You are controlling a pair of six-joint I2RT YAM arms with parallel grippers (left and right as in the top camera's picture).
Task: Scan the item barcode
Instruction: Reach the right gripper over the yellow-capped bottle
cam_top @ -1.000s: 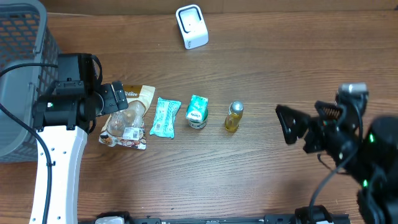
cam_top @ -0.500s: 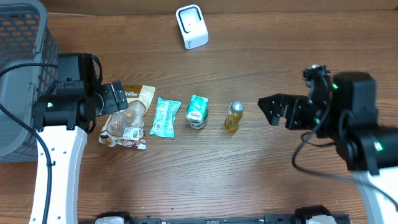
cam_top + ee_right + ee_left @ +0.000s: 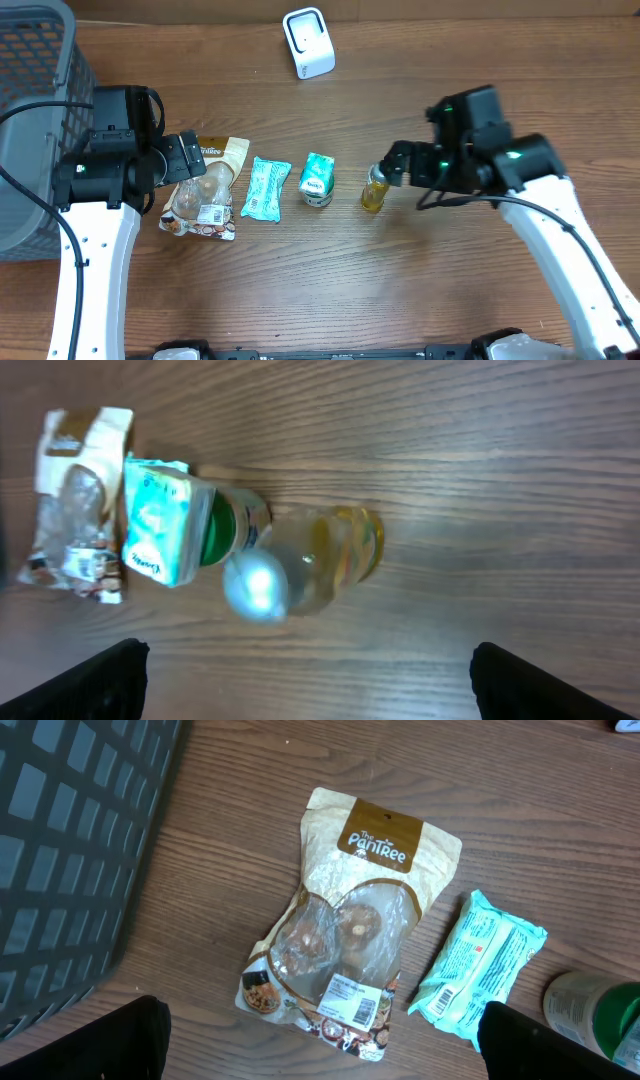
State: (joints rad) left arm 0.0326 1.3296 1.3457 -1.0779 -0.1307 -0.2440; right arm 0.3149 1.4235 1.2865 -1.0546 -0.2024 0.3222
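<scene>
Four items lie in a row on the wooden table. From the left they are a brown snack bag (image 3: 205,190) (image 3: 350,920), a teal packet (image 3: 265,187) (image 3: 480,965), a green-lidded jar with a small teal-and-white pack on top and a small yellow bottle (image 3: 375,188) (image 3: 315,560) with a silver cap. A barcode label shows on the snack bag's lower end, and another on the teal packet. My left gripper (image 3: 188,158) (image 3: 325,1055) hovers open over the snack bag. My right gripper (image 3: 395,168) (image 3: 310,685) is open just right of the bottle, with nothing between its fingers.
A white barcode scanner (image 3: 308,42) stands at the back centre. A grey mesh basket (image 3: 30,120) (image 3: 60,850) fills the far left, close beside my left arm. Bare wood lies in front of the items and to the right.
My right arm has swung left across the table, from the right edge up to the yellow bottle. The left arm and all items have stayed put.
</scene>
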